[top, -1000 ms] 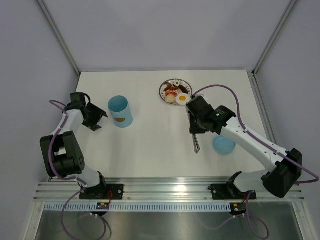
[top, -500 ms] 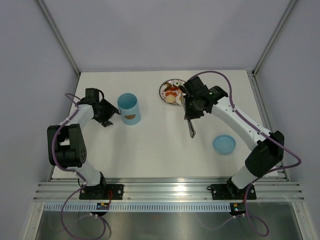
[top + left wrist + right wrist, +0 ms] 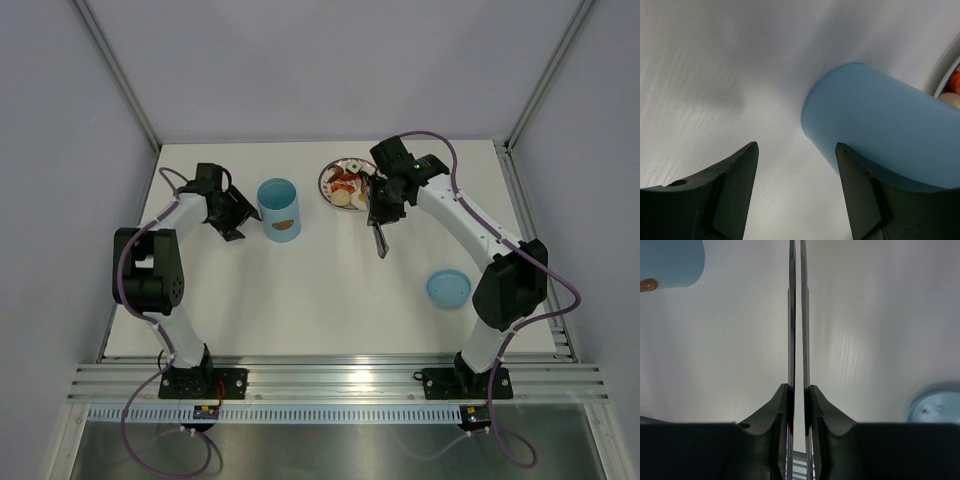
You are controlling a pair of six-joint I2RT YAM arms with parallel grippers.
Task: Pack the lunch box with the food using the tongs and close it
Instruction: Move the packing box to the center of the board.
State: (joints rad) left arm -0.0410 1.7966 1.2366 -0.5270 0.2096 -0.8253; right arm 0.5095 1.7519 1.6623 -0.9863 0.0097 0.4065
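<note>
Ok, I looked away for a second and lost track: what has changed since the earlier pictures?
The lunch box slid right toward the plate, the open left gripper travelling at its side. The right gripper, shut on the tongs, carried them forward to the plate's edge. Lid and plate stayed put.

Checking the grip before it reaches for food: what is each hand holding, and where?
The right hand pinches the tongs across both arms, partway along, pressing them nearly together. The left hand is open, holding nothing.
</note>
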